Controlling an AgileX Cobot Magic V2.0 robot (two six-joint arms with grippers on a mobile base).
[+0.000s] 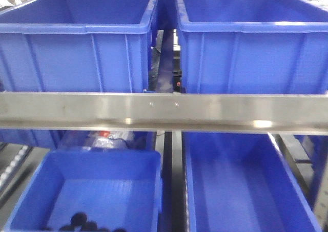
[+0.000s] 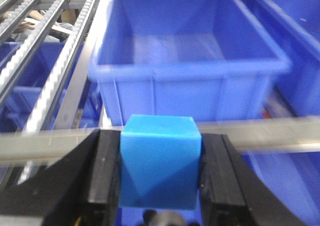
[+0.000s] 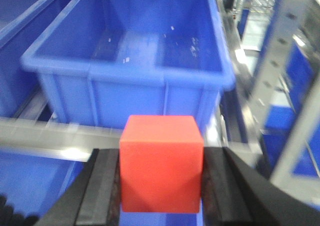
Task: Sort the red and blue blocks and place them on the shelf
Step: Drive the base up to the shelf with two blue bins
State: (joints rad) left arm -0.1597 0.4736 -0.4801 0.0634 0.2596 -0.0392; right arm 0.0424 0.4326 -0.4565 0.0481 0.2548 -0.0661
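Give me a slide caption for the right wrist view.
Right gripper holds the red block before a blue crate on the shelf.

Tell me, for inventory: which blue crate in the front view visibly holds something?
The lower-left crate: black round objects lie at its near edge; others show none.
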